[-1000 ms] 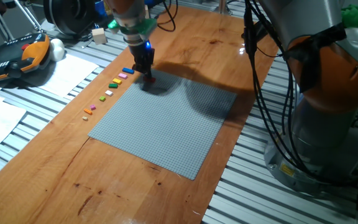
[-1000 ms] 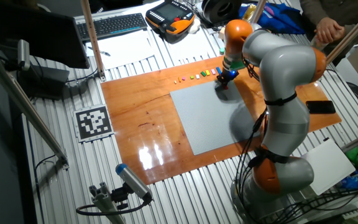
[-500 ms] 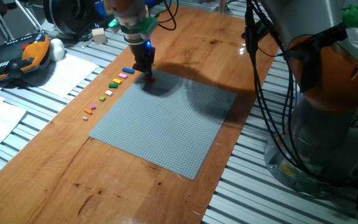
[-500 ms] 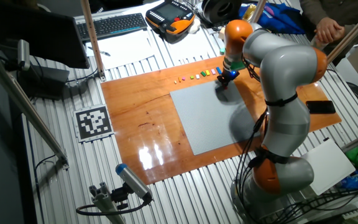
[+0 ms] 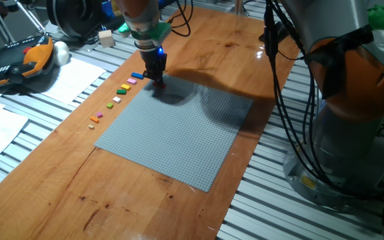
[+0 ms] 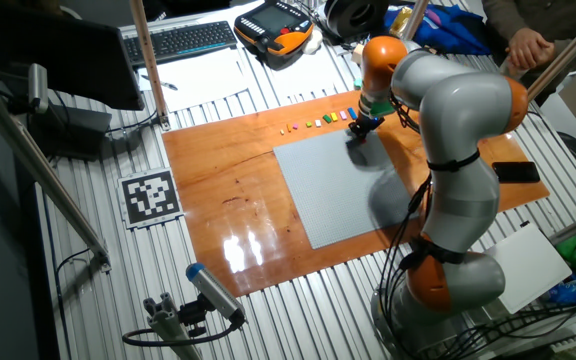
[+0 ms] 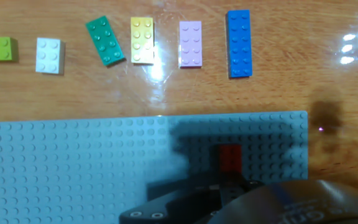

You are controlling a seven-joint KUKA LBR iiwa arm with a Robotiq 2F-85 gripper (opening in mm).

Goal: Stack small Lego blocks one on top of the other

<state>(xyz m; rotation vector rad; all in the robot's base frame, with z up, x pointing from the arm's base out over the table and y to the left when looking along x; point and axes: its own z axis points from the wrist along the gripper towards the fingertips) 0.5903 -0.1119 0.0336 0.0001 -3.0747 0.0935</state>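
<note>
Lego blocks [image 7: 191,43] line wooden tabletop [image 5: 219,40] beside grey baseplate [image 5: 179,133]; jaws' state unclear.

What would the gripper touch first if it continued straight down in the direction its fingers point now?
Most likely the red Lego block, which lies directly before the gripper on the corner of the grey baseplate. Whether the fingers already touch or hold it cannot be told. The blue block lies off that line.
</note>
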